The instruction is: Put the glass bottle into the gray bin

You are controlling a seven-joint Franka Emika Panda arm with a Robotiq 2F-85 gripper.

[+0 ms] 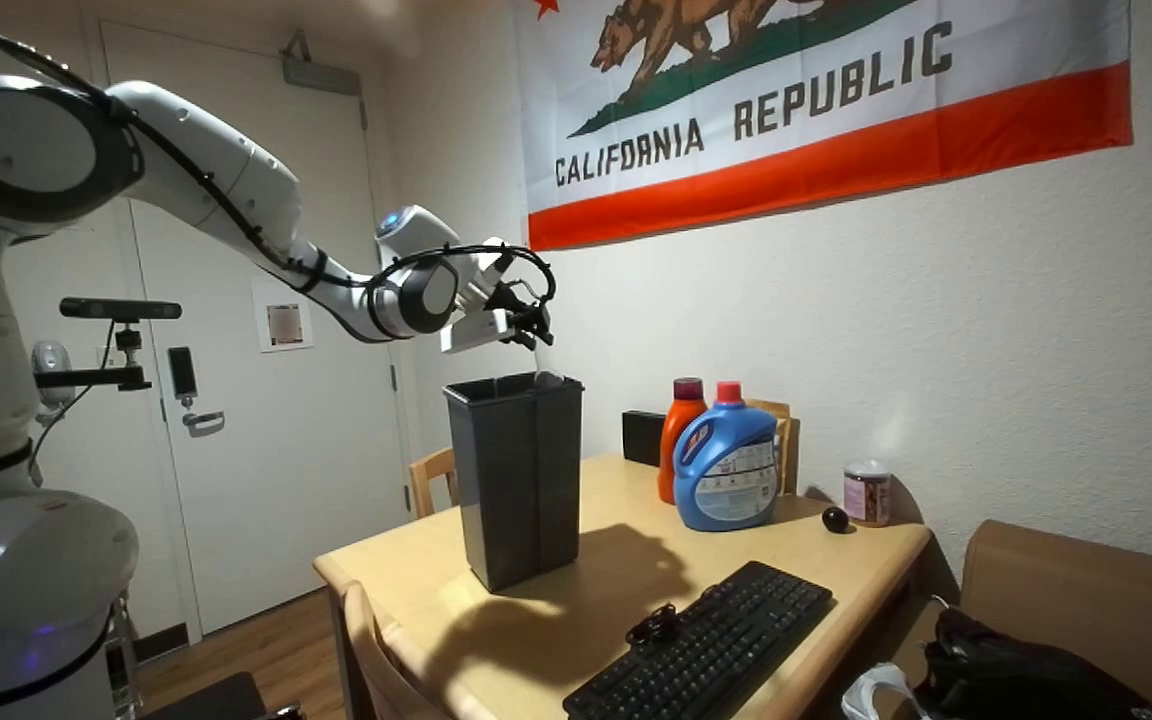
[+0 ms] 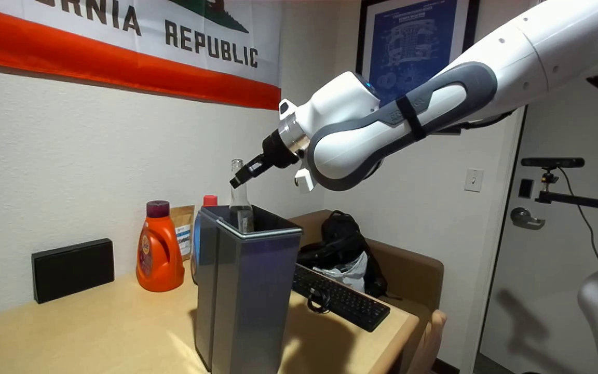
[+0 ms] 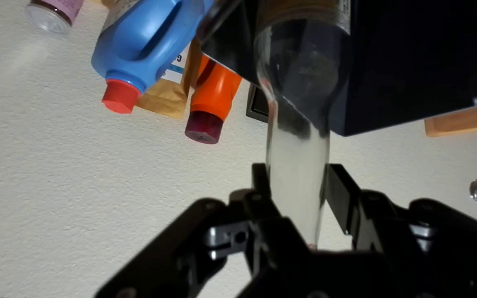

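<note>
The clear glass bottle (image 2: 240, 197) hangs upright, its lower part inside the mouth of the gray bin (image 2: 252, 301) and its neck above the rim. In an exterior view only a faint part of the bottle (image 1: 548, 380) shows over the rim of the bin (image 1: 511, 480). My gripper (image 2: 239, 179) is above the bin and shut on the bottle's neck. In the wrist view the gripper (image 3: 298, 176) has a finger on each side of the neck, and the bottle (image 3: 304, 78) points towards the dark bin (image 3: 404, 70). The bottle's base is hidden by the bin in both exterior views.
The bin stands on the wooden table (image 1: 626, 490). A blue detergent jug (image 1: 731, 465), an orange bottle (image 2: 159, 254) and a black box (image 2: 73, 270) stand towards the wall. A black keyboard (image 1: 716, 640) lies near the front edge. A jar (image 1: 867, 495) and dark ball (image 1: 835, 519) are farther along.
</note>
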